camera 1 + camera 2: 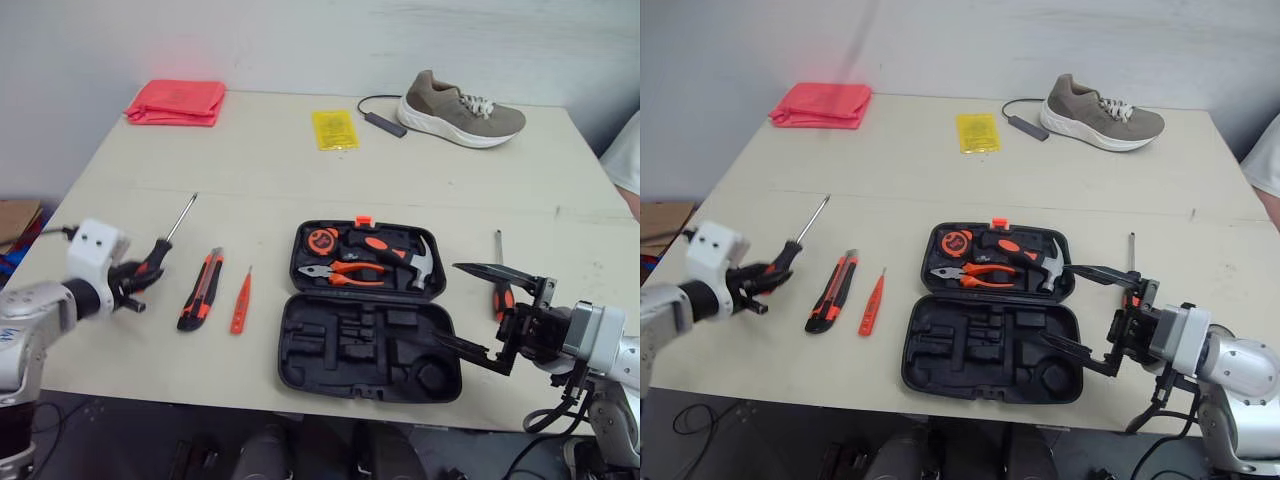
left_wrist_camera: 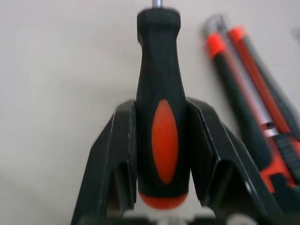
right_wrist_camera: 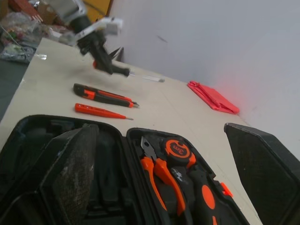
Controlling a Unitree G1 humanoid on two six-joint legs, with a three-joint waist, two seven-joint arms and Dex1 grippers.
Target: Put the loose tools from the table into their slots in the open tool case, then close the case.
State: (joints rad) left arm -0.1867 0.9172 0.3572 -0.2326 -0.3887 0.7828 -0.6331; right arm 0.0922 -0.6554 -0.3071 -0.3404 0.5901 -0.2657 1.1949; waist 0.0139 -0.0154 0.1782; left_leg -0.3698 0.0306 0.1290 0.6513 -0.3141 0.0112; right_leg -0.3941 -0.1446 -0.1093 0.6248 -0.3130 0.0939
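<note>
The black-handled screwdriver (image 1: 172,228) with the orange inlay and long steel shaft is the tool I am working now. It is over the left side of the beige table (image 1: 280,165), well apart from the black moulded plastic tool case (image 1: 360,348), which lies open at the near middle. My left gripper (image 2: 161,107) is pinching its handle, 1 finger on each flank, with the butt end toward the wrist. I judge that grip leaves the shaft free to drop into a long slot. It is clear of the tabletop.

Its long axis runs diagonally, handle at the near left and tip pointing away from me and rightward. I expect to swing it round to suit its slot, though the slot shapes are too dark for me to read.

Between it and the case lie 2 more loose tools, a black-and-orange utility knife (image 1: 200,290) and a slim orange tester pen (image 1: 240,302), both roughly parallel to it. The case's far half holds an orange tape measure (image 1: 322,240), orange-handled pliers (image 1: 340,272) and a hammer (image 1: 400,255). The near half has empty slots.

My right gripper (image 1: 1055,304) hangs at the case's right edge, fingers spread wide and holding nothing. I judge it is placed for the second screwdriver (image 1: 497,248), which lies just right of the case.
</note>
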